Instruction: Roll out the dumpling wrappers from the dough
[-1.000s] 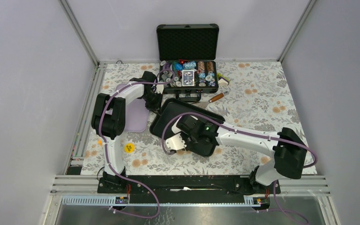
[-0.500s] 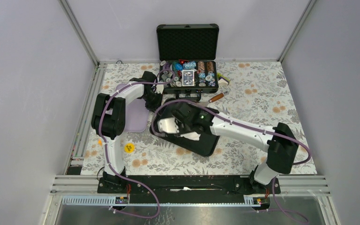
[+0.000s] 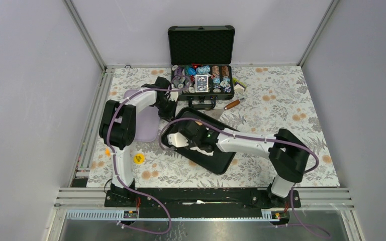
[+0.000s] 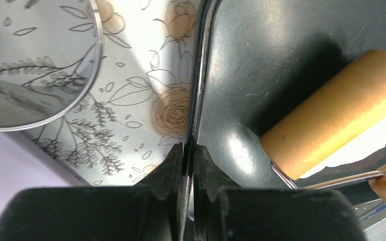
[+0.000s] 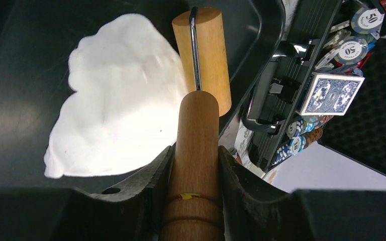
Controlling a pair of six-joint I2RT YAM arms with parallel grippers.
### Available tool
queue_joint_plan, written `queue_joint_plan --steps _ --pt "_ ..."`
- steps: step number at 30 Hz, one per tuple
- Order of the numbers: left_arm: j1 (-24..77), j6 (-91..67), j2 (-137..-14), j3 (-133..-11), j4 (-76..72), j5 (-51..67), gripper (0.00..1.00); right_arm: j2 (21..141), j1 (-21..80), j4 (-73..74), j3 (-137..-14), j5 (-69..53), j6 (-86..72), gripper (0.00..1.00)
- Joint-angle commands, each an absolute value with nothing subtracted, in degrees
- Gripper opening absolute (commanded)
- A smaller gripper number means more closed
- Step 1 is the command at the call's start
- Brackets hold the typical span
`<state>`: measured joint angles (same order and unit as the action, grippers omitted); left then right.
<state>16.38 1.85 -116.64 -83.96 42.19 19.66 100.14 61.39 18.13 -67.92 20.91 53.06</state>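
The dough (image 5: 118, 100) lies as a flat, irregular white sheet in the black tray (image 5: 20, 60). A wooden roller has its barrel (image 5: 203, 55) at the sheet's far left edge. My right gripper (image 5: 195, 150) is shut on the roller's wooden handle (image 5: 197, 125), and in the top view it (image 3: 181, 136) hangs over the tray's left part. My left gripper (image 4: 188, 149) is shut on the tray's rim (image 4: 197, 75), at the tray's far left corner (image 3: 173, 113). The left wrist view shows the barrel (image 4: 336, 115) with dough (image 4: 354, 145) under it. The dumpling wrappers are out of view.
An open case of poker chips (image 3: 201, 80) with a card deck (image 5: 330, 94) stands just beyond the tray. A lilac board (image 3: 146, 123) lies left of the tray, with a shiny round steel piece (image 4: 30, 65) near it. A wooden-handled tool (image 3: 232, 104) and a yellow disc (image 3: 138, 158) lie on the floral cloth.
My right arm has carried the roller leftward and away from me across the tray. The left gripper has kept its hold on the rim.
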Motion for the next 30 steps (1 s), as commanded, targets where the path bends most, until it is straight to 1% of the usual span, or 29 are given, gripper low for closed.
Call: queue_joint_plan --steps 1,5,10,20,30 --pt "15.97 1.57 -118.74 -83.23 37.71 16.67 0.0 96.52 64.47 36.71 -61.91 11.89 45.85 0.0" --pt "15.99 1.24 -118.98 -83.48 37.79 16.09 0.0 93.95 66.29 38.85 -58.13 10.37 44.32 0.0" --pt "16.08 1.06 -119.35 -83.85 38.25 15.59 0.0 91.3 66.48 40.05 -57.27 9.51 46.04 0.0" --pt "16.1 1.05 -119.27 -83.83 38.23 15.57 0.0 88.74 71.56 51.22 -52.01 3.98 47.81 0.0" --pt "16.05 1.05 -119.27 -83.79 38.23 15.57 0.0 86.39 73.84 55.52 -53.95 0.6 48.53 0.0"
